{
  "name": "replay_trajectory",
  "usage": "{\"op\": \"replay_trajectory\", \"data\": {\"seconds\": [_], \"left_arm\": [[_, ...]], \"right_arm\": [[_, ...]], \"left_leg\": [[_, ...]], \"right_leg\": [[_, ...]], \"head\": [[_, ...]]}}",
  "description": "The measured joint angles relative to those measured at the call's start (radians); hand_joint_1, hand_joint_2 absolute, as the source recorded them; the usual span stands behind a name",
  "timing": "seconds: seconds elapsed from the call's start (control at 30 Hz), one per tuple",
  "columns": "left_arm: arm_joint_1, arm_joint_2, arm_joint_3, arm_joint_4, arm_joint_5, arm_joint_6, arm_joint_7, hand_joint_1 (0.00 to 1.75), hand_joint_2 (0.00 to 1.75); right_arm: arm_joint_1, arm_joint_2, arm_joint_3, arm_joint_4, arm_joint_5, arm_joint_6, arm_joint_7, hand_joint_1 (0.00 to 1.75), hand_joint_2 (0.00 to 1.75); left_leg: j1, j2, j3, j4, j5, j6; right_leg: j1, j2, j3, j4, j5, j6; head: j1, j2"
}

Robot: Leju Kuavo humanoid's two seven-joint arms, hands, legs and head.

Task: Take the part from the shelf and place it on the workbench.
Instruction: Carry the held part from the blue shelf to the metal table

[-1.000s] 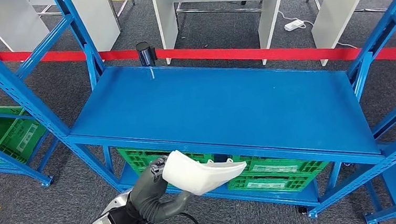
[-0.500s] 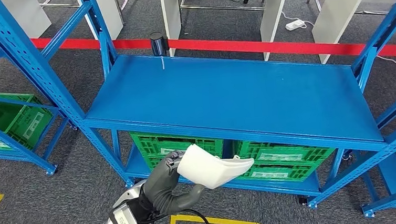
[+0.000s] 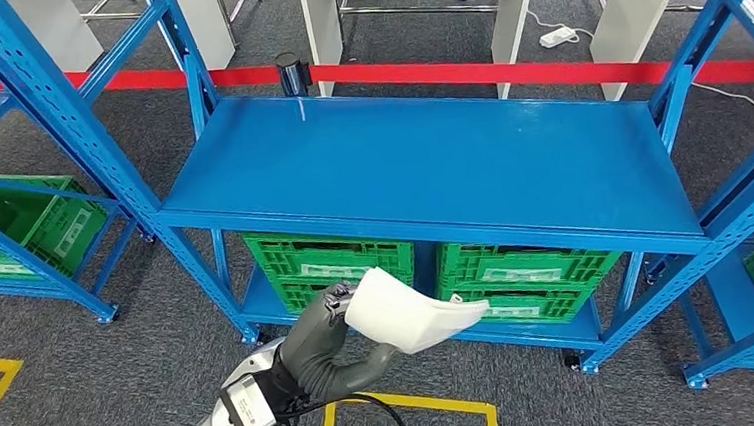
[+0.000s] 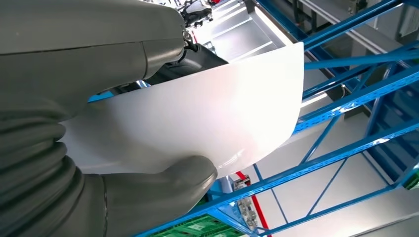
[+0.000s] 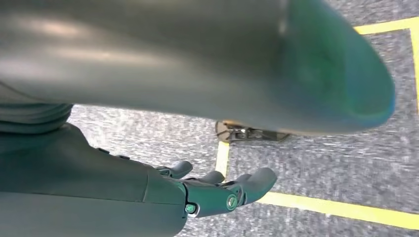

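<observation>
Progress looked roughly halfway: the white curved part was already off the shelf, gripped in the left robot hand in front of the blue shelving unit, and it had yet to be set on any counter. Blue racks stood either side on grey carpet with yellow floor lines. Green crates sat on the lower level, a red barrier tape beyond. Lower down, the right robot hand hung over the carpet, fingers apart, holding nothing.

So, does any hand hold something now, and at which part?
The left hand holds the white curved part at its wider end. The right hand holds nothing.
</observation>
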State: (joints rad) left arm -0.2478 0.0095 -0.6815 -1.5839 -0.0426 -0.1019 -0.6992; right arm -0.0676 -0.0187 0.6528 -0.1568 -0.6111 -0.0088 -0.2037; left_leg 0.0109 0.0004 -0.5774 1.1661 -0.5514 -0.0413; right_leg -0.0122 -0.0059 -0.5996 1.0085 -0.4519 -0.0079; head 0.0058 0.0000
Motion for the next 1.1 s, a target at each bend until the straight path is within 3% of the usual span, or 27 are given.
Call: {"op": "replay_trajectory", "data": {"seconds": [0.07, 0.1, 0.2, 0.23, 0.3, 0.37, 0.4, 0.43, 0.47, 0.53, 0.6, 0.7, 0.73, 0.8, 0.87, 0.9, 0.93, 0.97, 1.0, 1.07, 1.1], "left_arm": [[0.002, 0.000, -0.001, -0.002, -0.008, 0.003, 0.000, 1.75, 1.75], [0.003, 0.001, -0.002, -0.004, -0.010, 0.004, -0.001, 1.75, 1.75], [0.006, 0.004, -0.004, -0.005, -0.011, 0.005, -0.001, 1.75, 1.75], [0.006, 0.004, -0.005, -0.005, -0.011, 0.005, -0.001, 1.75, 1.75], [0.006, 0.004, -0.006, -0.005, -0.011, 0.005, -0.001, 1.75, 1.75], [0.006, 0.005, -0.007, -0.004, -0.011, 0.005, -0.001, 1.75, 1.75], [0.006, 0.005, -0.007, -0.003, -0.011, 0.005, -0.001, 1.75, 1.75], [0.006, 0.006, -0.008, -0.001, -0.011, 0.004, -0.001, 1.75, 1.75], [0.006, 0.006, -0.008, 0.001, -0.011, 0.003, -0.001, 1.75, 1.75], [0.004, 0.006, -0.011, 0.004, -0.011, 0.002, -0.001, 1.75, 1.75], [0.000, 0.004, -0.015, 0.004, -0.013, 0.000, -0.001, 1.75, 1.75], [-0.002, 0.004, -0.016, 0.004, -0.017, -0.005, -0.001, 1.75, 1.75], [-0.003, 0.003, -0.016, 0.003, -0.019, -0.008, -0.001, 1.75, 1.75], [-0.003, 0.003, -0.017, 0.003, -0.022, -0.015, -0.001, 1.75, 1.75], [-0.003, 0.003, -0.018, 0.004, -0.023, -0.022, -0.001, 1.75, 1.75], [-0.004, 0.003, -0.018, 0.004, -0.024, -0.026, -0.001, 1.75, 1.75], [-0.004, 0.003, -0.018, 0.005, -0.024, -0.029, -0.001, 1.75, 1.75], [-0.005, 0.003, -0.018, 0.005, -0.024, -0.032, -0.001, 1.75, 1.75], [-0.006, 0.003, -0.018, 0.005, -0.024, -0.033, -0.001, 1.75, 1.75], [-0.013, 0.003, -0.019, 0.004, -0.025, -0.035, -0.001, 1.75, 1.75], [-0.017, 0.003, -0.019, 0.004, -0.025, -0.035, -0.001, 1.75, 1.75]], "right_arm": [[0.000, 0.000, -0.001, 0.000, 0.002, 0.000, -0.011, 0.00, 0.00], [0.000, 0.000, -0.001, 0.000, 0.003, 0.000, -0.008, 0.00, 0.00], [0.003, 0.001, -0.001, 0.000, 0.003, 0.000, 0.009, 0.00, 0.00], [0.005, 0.001, -0.001, 0.000, 0.002, 0.000, 0.012, 0.00, 0.00], [0.007, 0.002, -0.001, 0.000, 0.001, 0.002, 0.014, 0.00, 0.00], [0.008, 0.004, -0.001, 0.000, 0.001, 0.003, 0.016, 0.00, 0.00], [0.008, 0.004, -0.001, 0.000, 0.000, 0.003, 0.017, 0.00, 0.00], [0.009, 0.004, -0.001, 0.000, 0.000, 0.003, 0.018, 0.00, 0.00], [0.010, 0.004, -0.001, 0.000, 0.000, 0.002, 0.017, 0.00, 0.00], [0.009, 0.004, -0.001, 0.000, 0.000, 0.002, 0.007, 0.00, 0.00], [0.006, 0.006, -0.001, 0.000, 0.002, 0.002, -0.007, 0.00, 0.00], [0.007, 0.010, 0.000, 0.000, 0.002, 0.002, -0.028, 0.00, 0.00], [0.007, 0.011, 0.000, 0.000, 0.001, 0.002, -0.036, 0.00, 0.00], [0.007, 0.014, 0.000, 0.000, 0.000, 0.001, -0.048, 0.00, 0.00], [0.008, 0.014, 0.000, 0.000, -0.003, 0.001, -0.058, 0.00, 0.00], [0.008, 0.014, 0.000, 0.000, -0.005, 0.001, -0.062, 0.00, 0.00], [0.009, 0.014, 0.000, 0.000, -0.007, 0.001, -0.065, 0.00, 0.00], [0.009, 0.014, 0.000, 0.000, -0.009, 0.001, -0.068, 0.00, 0.00], [0.009, 0.014, 0.000, 0.000, -0.010, 0.001, -0.070, 0.00, 0.00], [0.009, 0.014, 0.000, 0.000, -0.012, 0.001, -0.071, 0.00, 0.00], [0.009, 0.014, 0.000, 0.000, -0.013, 0.001, -0.071, 0.00, 0.00]], "left_leg": [[-0.002, -0.001, 0.081, -0.127, 0.016, 0.007], [-0.004, -0.002, 0.097, -0.158, 0.013, 0.014], [-0.008, -0.003, 0.085, -0.169, 0.024, 0.043], [-0.008, -0.001, 0.078, -0.171, 0.033, 0.053], [-0.006, 0.002, 0.060, -0.173, 0.051, 0.067], [-0.009, 0.003, 0.035, -0.169, 0.067, 0.072], [-0.010, 0.003, 0.023, -0.166, 0.075, 0.073], [-0.011, 0.003, 0.011, -0.162, 0.081, 0.072], [-0.011, 0.003, 0.000, -0.157, 0.087, 0.070], [-0.012, 0.003, -0.018, -0.147, 0.095, 0.063], [-0.014, 0.003, -0.028, -0.140, 0.103, 0.052], [-0.014, 0.003, -0.033, -0.138, 0.115, 0.033], [-0.014, 0.001, -0.040, -0.127, 0.102, 0.027], [-0.010, 0.000, -0.071, -0.048, 0.033, 0.015], [-0.008, 0.000, -0.109, 0.079, -0.048, 0.005], [-0.008, 0.000, -0.117, 0.123, -0.065, 0.003], [-0.007, 0.000, -0.107, 0.132, -0.060, 0.002], [-0.007, 0.000, -0.076, 0.099, -0.038, 0.004], [-0.008, 0.000, -0.028, 0.034, -0.011, 0.007], [-0.011, -0.001, 0.065, -0.111, 0.016, 0.018], [-0.013, -0.001, 0.089, -0.153, 0.017, 0.025]], "right_leg": [[0.001, 0.000, -0.009, 0.003, 0.011, 0.011], [0.002, 0.000, -0.011, 0.004, 0.016, 0.018], [-0.001, 0.001, -0.017, 0.005, 0.027, 0.038], [-0.003, 0.002, -0.024, 0.017, 0.012, 0.043], [-0.005, 0.003, -0.057, 0.099, -0.064, 0.050], [-0.005, 0.004, -0.097, 0.226, -0.143, 0.054], [-0.005, 0.004, -0.103, 0.266, -0.155, 0.055], [-0.005, 0.004, -0.091, 0.272, -0.146, 0.054], [-0.005, 0.004, -0.057, 0.237, -0.123, 0.053], [-0.003, 0.004, 0.039, 0.101, -0.087, 0.045], [0.002, 0.005, 0.090, 0.016, -0.084, 0.034], [0.003, 0.004, 0.083, 0.004, -0.077, 0.014], [0.001, 0.002, 0.077, 0.002, -0.069, 0.006], [-0.003, -0.001, 0.061, -0.001, -0.052, -0.005], [-0.002, -0.002, 0.039, 0.000, -0.036, -0.008], [-0.002, -0.002, 0.029, 0.000, -0.028, -0.007], [-0.002, -0.002, 0.019, 0.001, -0.021, -0.006], [-0.002, -0.002, 0.010, 0.002, -0.014, -0.004], [-0.002, -0.002, 0.002, 0.003, -0.007, -0.002], [-0.001, -0.002, -0.007, 0.004, 0.004, 0.007], [0.000, -0.002, -0.009, 0.005, 0.010, 0.012]], "head": [[-0.001, 0.000], [-0.002, 0.000], [0.000, 0.000], [0.001, 0.000], [0.006, 0.000], [0.010, 0.000], [0.011, 0.000], [0.011, 0.000], [0.012, 0.000], [0.013, 0.000], [0.013, 0.000], [0.012, 0.000], [0.010, 0.000], [0.005, 0.000], [0.000, 0.000], [0.000, 0.000], [-0.001, 0.000], [-0.001, 0.000], [-0.002, 0.000], [-0.002, 0.000], [-0.003, 0.000]]}}
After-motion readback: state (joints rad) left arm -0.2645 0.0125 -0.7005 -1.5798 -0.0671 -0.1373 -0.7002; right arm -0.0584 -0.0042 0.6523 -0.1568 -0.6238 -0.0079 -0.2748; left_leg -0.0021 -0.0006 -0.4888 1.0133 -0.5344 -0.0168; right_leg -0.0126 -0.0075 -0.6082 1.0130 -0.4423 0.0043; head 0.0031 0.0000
